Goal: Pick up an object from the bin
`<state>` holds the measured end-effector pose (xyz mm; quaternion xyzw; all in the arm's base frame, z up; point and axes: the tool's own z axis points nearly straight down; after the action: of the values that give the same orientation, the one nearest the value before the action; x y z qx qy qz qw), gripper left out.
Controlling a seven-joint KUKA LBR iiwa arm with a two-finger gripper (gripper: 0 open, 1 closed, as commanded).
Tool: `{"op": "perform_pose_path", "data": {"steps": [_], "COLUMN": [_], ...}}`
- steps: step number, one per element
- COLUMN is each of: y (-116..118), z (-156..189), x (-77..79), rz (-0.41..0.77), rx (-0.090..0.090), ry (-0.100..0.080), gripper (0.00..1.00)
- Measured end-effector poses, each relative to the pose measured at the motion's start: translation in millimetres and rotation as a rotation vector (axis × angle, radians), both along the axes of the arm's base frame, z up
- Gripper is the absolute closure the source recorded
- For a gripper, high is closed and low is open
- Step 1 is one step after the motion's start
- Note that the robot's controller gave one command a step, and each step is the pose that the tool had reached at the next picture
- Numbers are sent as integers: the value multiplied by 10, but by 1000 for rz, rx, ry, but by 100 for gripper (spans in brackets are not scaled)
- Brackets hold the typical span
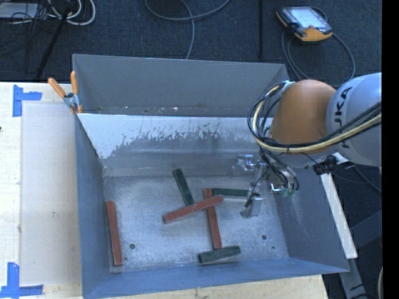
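My gripper (251, 205) hangs low over the right part of the bin floor, close to the right wall. Its tip is right at the right end of a short dark green bar (228, 192) that lies flat, pointing left. I cannot tell whether it touches the bar. Just left of that, two red-brown sticks form a cross: one slanted (192, 209) and one nearly upright in the view (214, 227). Another dark green bar (182, 187) lies angled above the cross.
A dark green block (219, 255) lies near the front wall, below the cross. A long red-brown stick (113, 233) rests along the left wall. The arm, with its orange cover and cables, reaches in over the bin's right rim.
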<state>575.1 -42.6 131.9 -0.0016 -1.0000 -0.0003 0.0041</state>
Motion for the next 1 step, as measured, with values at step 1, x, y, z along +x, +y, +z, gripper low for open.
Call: {"op": "perform_pose_path", "data": {"steps": [1], "y": [1], "z": [44], "x": [18], "rz": [1], "rx": [0], "ry": [-7], "gripper": [0]}}
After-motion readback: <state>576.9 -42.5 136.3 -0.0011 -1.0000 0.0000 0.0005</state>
